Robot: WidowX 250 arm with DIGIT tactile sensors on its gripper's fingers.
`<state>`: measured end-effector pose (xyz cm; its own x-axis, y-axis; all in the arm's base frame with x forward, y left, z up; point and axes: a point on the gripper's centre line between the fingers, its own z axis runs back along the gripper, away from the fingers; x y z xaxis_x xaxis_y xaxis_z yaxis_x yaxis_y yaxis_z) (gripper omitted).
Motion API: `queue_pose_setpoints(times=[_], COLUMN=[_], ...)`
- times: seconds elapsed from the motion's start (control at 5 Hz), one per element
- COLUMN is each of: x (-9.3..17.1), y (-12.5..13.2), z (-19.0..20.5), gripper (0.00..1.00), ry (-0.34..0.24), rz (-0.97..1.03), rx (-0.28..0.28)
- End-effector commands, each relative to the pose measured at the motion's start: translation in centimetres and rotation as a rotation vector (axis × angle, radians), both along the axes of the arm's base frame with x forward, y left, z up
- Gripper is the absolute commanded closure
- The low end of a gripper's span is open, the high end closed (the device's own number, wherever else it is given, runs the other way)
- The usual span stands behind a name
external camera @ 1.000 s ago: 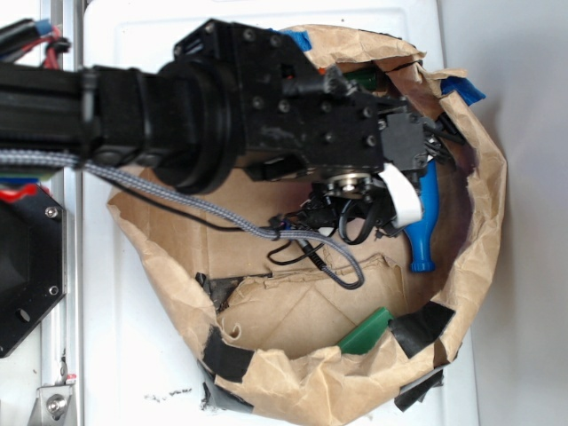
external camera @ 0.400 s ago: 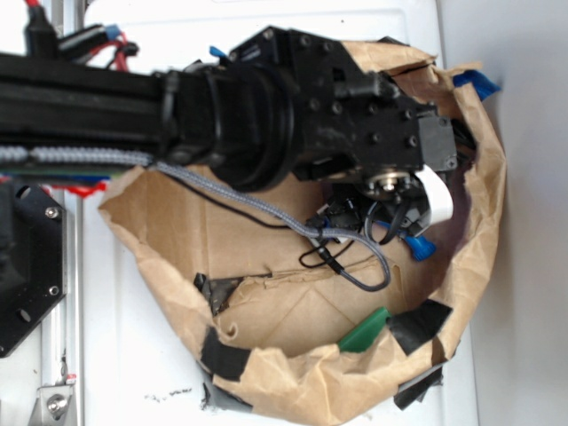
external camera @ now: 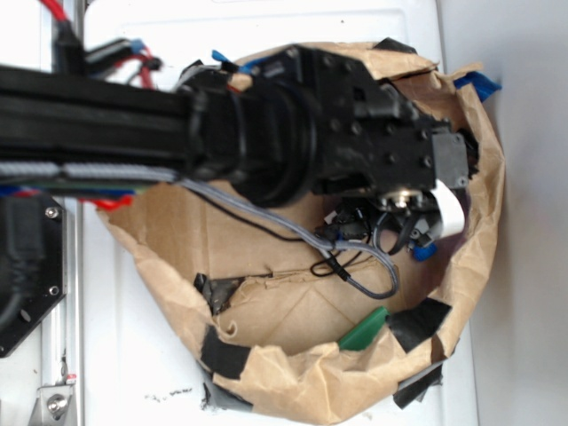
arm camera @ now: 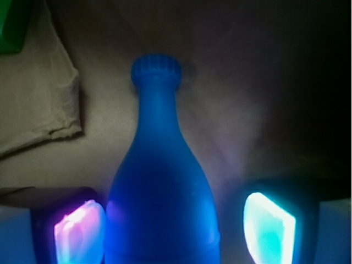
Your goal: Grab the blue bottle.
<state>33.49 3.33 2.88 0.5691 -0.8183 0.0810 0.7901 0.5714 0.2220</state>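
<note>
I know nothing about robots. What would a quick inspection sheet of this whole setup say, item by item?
Surface: white table bearing a crumpled brown paper bag, opened like a bowl, patched with black tape.
Job's things: blue bottle lies on the paper between the claw's two fingers; from outside only its tip shows.
Clutter: green piece inside the bag; blue tape scrap on its rim.
Claw: claw open, one lit finger on each side of the bottle, gaps visible.
Cables: grey braided cable and black wires hang under the arm; red wires at the top left.
Surroundings: metal rail on the left.
</note>
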Motion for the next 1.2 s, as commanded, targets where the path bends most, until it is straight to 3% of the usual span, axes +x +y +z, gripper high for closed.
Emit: queue_pose_setpoints(times=[0.0,0.4,0.8,1.0], x=[0.1,-0.4,-3.7,-5.0], y=[-1.0,-0.8,-1.7,-2.6], z=[-0.5,0.3,7.3,10.6], gripper=[1.00,1.00,1.00,1.00], ry=[-0.006,-0.016,-0.080,-0.056], rz=[0.025,0.039,0.208,0.380], rx=[0.001,0.000,-0.056,-0.075])
